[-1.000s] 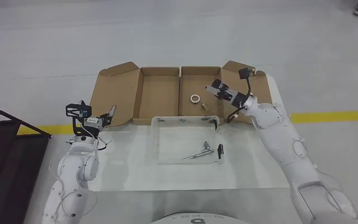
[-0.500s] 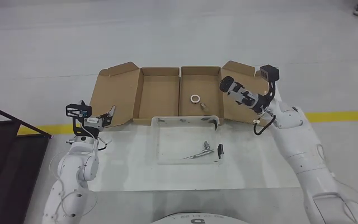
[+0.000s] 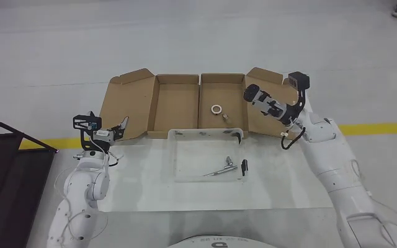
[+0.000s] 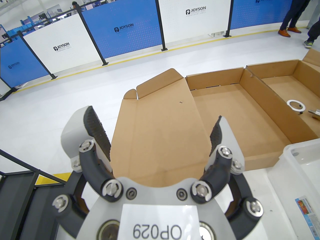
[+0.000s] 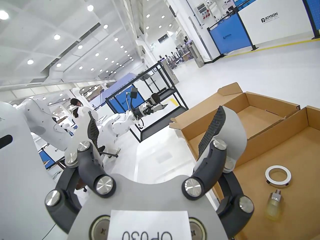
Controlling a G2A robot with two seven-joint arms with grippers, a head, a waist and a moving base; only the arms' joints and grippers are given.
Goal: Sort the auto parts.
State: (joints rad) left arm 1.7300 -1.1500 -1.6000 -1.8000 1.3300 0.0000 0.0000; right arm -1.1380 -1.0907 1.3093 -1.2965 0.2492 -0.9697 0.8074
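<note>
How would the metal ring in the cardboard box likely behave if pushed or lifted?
The metal ring looks solid and polished: probably stiff, heavy for its size, slippery. Lying flat on the cardboard box floor, it should slide, not roll.

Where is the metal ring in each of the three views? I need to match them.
Top view: ring on the floor of the box, in the compartment on the right arm's side of the divider.
Left wrist view: ring in the far compartment, beyond the divider.
Right wrist view: ring in the near compartment, before the divider.
Shared landmark: the small fitting lying beside the ring.
</note>
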